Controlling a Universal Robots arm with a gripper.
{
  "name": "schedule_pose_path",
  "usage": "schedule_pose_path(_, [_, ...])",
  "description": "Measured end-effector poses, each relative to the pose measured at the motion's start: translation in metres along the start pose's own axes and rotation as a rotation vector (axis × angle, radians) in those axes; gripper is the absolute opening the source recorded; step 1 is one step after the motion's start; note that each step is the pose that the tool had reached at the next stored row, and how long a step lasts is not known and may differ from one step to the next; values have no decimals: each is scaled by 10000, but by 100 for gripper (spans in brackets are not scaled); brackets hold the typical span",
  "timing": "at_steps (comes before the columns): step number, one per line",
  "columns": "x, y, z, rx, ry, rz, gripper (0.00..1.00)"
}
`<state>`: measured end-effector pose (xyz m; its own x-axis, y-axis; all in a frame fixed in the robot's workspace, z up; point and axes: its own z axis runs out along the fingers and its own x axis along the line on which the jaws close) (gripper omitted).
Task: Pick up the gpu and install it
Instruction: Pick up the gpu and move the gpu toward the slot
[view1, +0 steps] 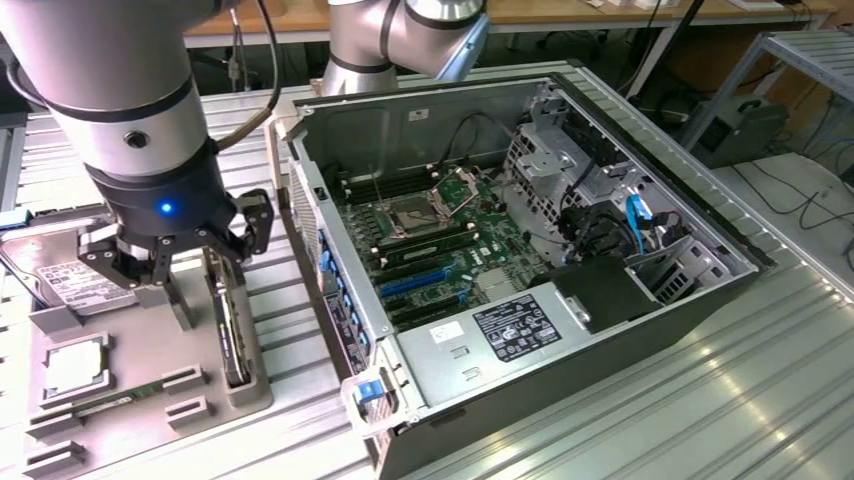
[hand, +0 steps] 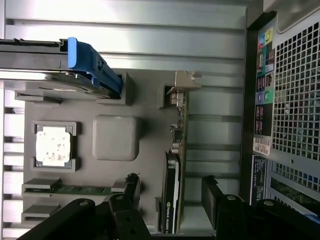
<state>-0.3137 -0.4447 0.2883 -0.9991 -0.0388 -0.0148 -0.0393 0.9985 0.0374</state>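
The gpu (view1: 231, 335) stands on its edge in a slot of the grey fixture tray (view1: 147, 350), at the exterior view's left. In the wrist view the gpu (hand: 171, 200) shows its green edge, its black fan housing and its silver end bracket (hand: 183, 82). My gripper (view1: 187, 262) hangs just above the card's middle. It is open, and its black fingers (hand: 132, 192) stand on either side of the card without touching it. My gripper (hand: 171, 194) holds nothing.
The open PC case (view1: 694, 275) lies at the exterior view's right, with its motherboard and blue expansion slots (view1: 414, 287) exposed. The tray also holds a hard drive (view1: 60, 280) in a blue-handled carrier (hand: 90, 62), a CPU (hand: 52, 146) and a memory stick (hand: 80, 190).
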Motion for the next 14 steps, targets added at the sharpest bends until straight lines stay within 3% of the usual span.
schedule_pose_path(11, [1,-10,204,0,0,1,62])
schedule_pose_path(14, [3,-45,234,0,0,1,62])
